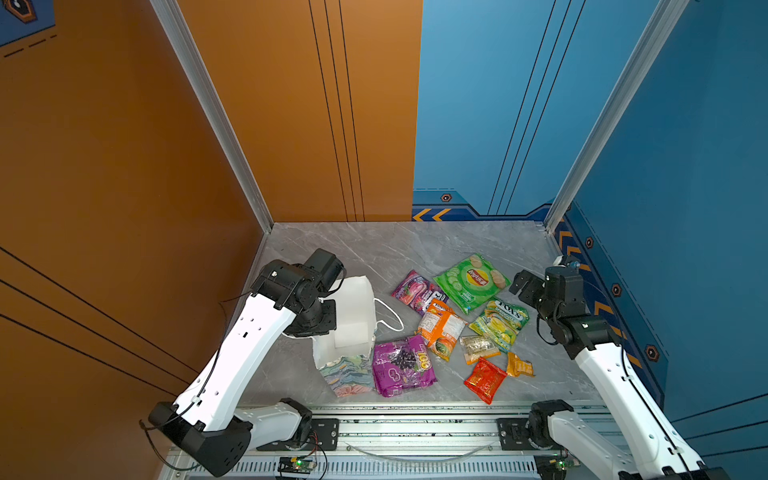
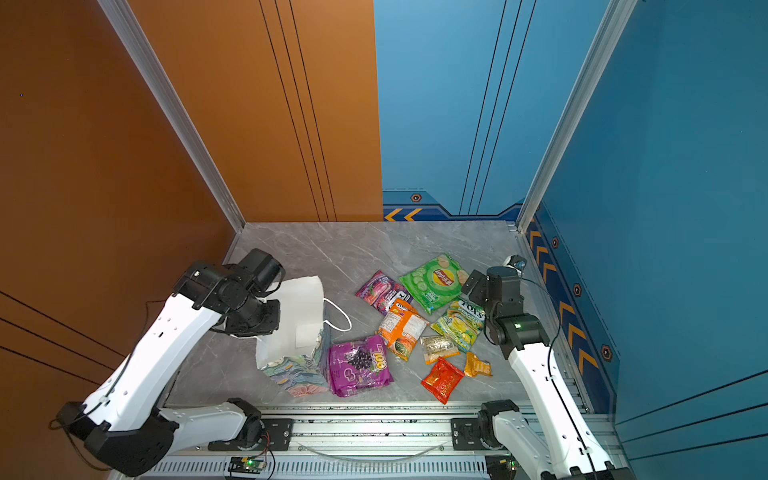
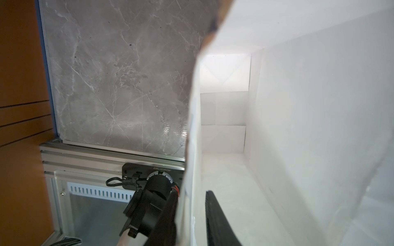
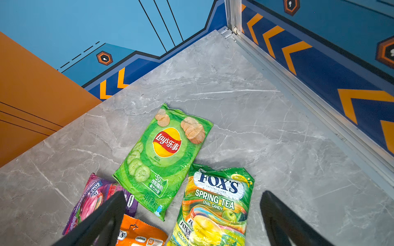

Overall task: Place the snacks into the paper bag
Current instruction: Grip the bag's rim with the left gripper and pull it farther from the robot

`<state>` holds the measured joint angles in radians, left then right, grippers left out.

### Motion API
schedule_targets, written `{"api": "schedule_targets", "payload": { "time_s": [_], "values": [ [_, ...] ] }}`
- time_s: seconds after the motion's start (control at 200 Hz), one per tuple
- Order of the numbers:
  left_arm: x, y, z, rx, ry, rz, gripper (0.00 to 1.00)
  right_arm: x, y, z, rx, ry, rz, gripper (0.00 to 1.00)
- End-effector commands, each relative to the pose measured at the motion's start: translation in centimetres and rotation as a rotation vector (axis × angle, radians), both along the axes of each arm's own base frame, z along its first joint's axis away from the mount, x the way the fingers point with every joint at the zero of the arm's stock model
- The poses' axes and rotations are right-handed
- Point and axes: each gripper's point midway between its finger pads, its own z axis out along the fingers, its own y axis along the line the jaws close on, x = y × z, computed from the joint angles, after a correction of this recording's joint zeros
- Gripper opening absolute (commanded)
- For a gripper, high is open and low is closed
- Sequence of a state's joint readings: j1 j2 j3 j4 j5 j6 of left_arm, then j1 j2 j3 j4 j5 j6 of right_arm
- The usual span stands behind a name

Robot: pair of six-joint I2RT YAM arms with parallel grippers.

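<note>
Left wrist view: left gripper (image 3: pixel 189 197) jaws straddle the paper bag (image 3: pixel 298 127) wall, narrowed; pinch unclear. Bag looks empty, beside the snacks (image 1: pixel 440 328), all unpacked. Right gripper (image 4: pixel 193 193) gapes empty over the Fox's Spring Tea packet (image 4: pixel 215 204).

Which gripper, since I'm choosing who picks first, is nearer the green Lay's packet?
Right. The right gripper hovers open just beside the Lay's packet; the left gripper straddles the paper bag wall, well to the packet's left in both top views.
</note>
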<state>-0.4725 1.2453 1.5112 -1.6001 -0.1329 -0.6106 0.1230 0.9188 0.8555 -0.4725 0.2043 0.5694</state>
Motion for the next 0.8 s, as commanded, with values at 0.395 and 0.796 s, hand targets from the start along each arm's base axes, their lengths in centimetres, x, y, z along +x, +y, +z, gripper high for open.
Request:
{"api": "schedule_targets", "payload": {
  "time_s": [0.395, 0.796],
  "values": [
    [2.3, 1.4, 1.8, 0.014, -0.073, -0.005, 0.00, -0.4, 0.2, 0.2, 0.037, 0.026, -0.001, 1.00],
    [9.3, 1.3, 6.0, -0.010, -0.251, 0.019, 0.00, 0.0, 2.3, 0.2, 0.076, 0.044, 0.079, 1.00]
  ]
}}
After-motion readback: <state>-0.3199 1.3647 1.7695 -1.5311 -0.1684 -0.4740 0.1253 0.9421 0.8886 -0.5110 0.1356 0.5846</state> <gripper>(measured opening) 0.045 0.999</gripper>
